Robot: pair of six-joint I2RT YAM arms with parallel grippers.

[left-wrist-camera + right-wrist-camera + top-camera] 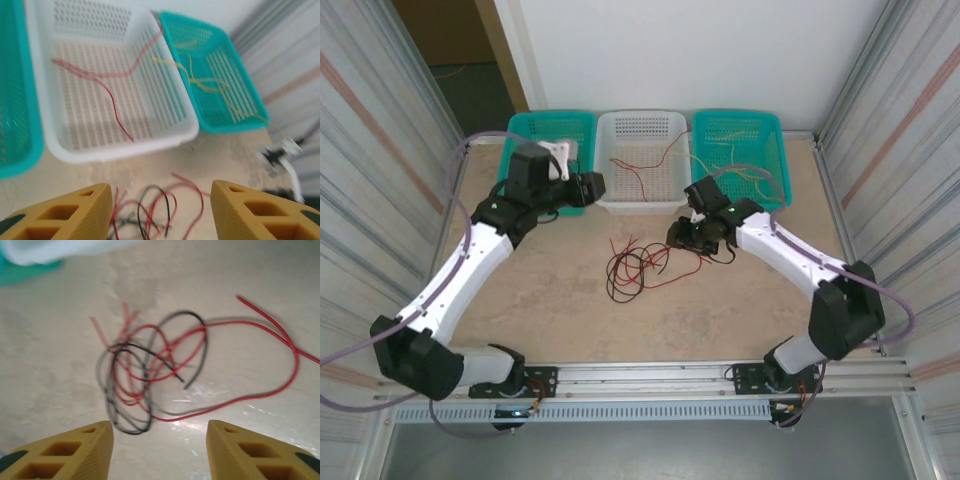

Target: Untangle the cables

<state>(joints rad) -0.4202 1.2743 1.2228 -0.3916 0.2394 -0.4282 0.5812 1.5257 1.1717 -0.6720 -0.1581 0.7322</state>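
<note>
Left gripper (160,194): the jaws are parted and nothing is held between the fingers (75,212). In the top view this gripper (592,187) is seen left of centre, beside the white basket (640,207).

Right gripper (159,434): the jaws are likewise released and empty. In the top view it (678,236) is placed just right of the cables (632,268).

The red and black cables (145,375) are knotted on the table (560,310), at the centre of the frame, below the white basket. In the right wrist view the coils are bunched near the middle. One long red strand is swept out in a wide bow to the right, and its free end is pointed toward the top of the frame. In the left wrist view the cables (150,205) are seen at the lower edge, between the fingers.

A red cable (112,100) is laid on a slant in the white basket (125,150), upper left to lower centre. A yellow cable (200,82) is laid on a slant in the teal basket (230,125), with one end draped over the lower right rim.
</note>
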